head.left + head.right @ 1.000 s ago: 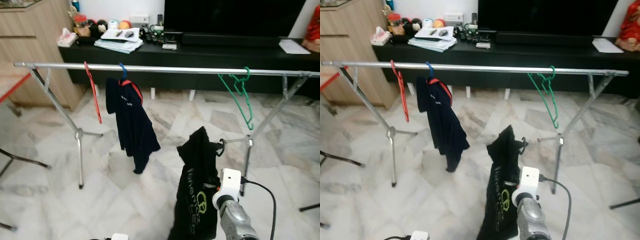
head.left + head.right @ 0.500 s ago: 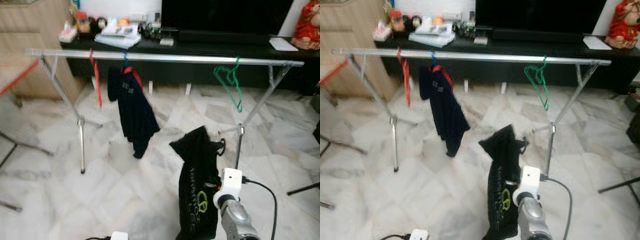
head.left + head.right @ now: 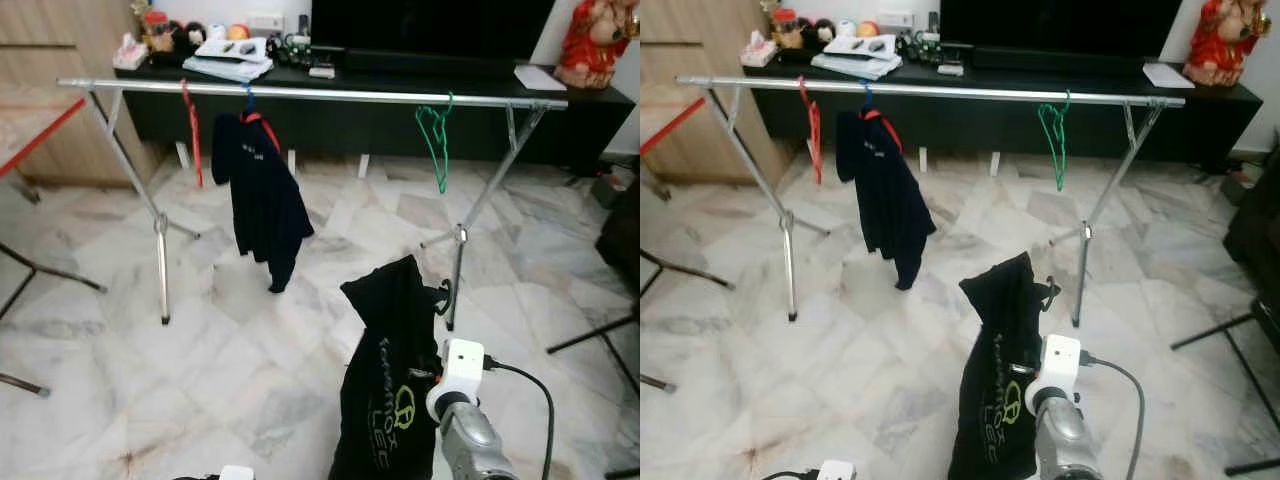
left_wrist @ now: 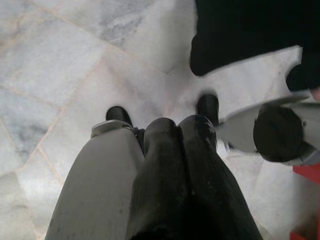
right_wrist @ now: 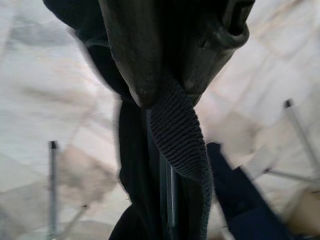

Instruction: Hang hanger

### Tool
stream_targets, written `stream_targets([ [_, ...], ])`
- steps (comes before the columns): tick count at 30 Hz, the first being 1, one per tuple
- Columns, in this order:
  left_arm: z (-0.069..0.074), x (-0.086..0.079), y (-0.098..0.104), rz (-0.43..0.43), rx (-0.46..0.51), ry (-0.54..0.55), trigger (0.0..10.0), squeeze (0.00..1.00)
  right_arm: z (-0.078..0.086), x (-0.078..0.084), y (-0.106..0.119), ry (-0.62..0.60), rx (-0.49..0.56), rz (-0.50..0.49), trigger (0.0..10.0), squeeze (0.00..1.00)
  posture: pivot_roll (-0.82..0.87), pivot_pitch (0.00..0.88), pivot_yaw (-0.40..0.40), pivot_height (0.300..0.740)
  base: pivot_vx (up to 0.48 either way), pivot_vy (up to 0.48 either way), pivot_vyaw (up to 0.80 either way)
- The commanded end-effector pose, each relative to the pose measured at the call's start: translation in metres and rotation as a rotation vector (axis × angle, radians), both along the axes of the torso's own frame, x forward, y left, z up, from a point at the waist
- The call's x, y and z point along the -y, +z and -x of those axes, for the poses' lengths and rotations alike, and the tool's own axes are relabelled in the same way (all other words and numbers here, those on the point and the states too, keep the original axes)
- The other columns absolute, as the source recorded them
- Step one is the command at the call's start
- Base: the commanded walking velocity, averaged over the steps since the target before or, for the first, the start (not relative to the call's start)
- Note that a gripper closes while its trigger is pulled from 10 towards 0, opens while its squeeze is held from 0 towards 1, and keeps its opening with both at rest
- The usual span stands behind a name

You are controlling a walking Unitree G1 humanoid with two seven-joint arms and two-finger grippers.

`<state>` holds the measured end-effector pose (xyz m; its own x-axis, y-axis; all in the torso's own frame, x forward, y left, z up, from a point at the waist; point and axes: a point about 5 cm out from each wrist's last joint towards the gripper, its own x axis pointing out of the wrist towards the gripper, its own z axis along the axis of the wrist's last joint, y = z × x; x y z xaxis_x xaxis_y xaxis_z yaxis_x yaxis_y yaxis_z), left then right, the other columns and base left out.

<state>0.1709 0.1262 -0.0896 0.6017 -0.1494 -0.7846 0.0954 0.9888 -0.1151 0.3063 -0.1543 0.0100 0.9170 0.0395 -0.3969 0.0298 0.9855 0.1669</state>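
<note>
Right wrist view: my right gripper (image 5: 167,97) pinches the black shirt on its hanger (image 3: 392,375), well away from the long silver rail (image 3: 310,94).

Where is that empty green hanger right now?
The green hanger hangs on the silver rail, toward the robot's right, well apart from the navy shirt and near the rack's right legs.

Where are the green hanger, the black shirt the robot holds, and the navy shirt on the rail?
green hanger (image 3: 436,140): left eye view, its upper loop.
black shirt (image 3: 392,380): left eye view, mid cloth.
navy shirt (image 3: 262,190): left eye view, chest area.
</note>
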Motion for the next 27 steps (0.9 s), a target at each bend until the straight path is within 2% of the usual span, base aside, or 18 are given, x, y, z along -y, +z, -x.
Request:
stream_targets([
  [1, 0.033, 0.001, -0.014, -0.004, -0.132, -0.005, 10.0, 0.00, -0.004, 0.006, 0.005, -0.013, 0.026, 0.009, 10.0, 0.00, 0.03, 0.126, -0.029, 0.740, -0.281, 0.000, 0.00],
  [17, 0.031, 0.000, -0.013, -0.015, -0.114, -0.018, 10.0, 0.00, -0.004, 0.007, 0.005, 0.000, 0.010, 0.028, 10.0, 0.00, 0.03, 0.122, -0.027, 0.740, -0.015, 0.000, 0.00],
  [21, 0.028, 0.000, -0.012, -0.037, -0.091, -0.057, 10.0, 0.00, -0.004, 0.011, 0.003, 0.059, -0.029, 0.102, 10.0, 0.00, 0.03, 0.116, -0.025, 0.740, 0.000, 0.000, 0.00],
  [23, 0.024, 0.002, -0.010, -0.080, -0.054, -0.168, 10.0, 0.00, -0.002, 0.016, -0.001, 0.154, -0.084, 0.193, 10.0, 0.00, 0.02, 0.107, -0.017, 0.740, 0.000, 0.000, 0.00],
  [27, 0.021, 0.001, -0.009, -0.133, -0.024, -0.204, 10.0, 0.00, -0.003, 0.024, 0.002, 0.204, -0.076, 0.230, 10.0, 0.00, 0.04, 0.097, -0.022, 0.740, 0.000, 0.000, 0.00],
])
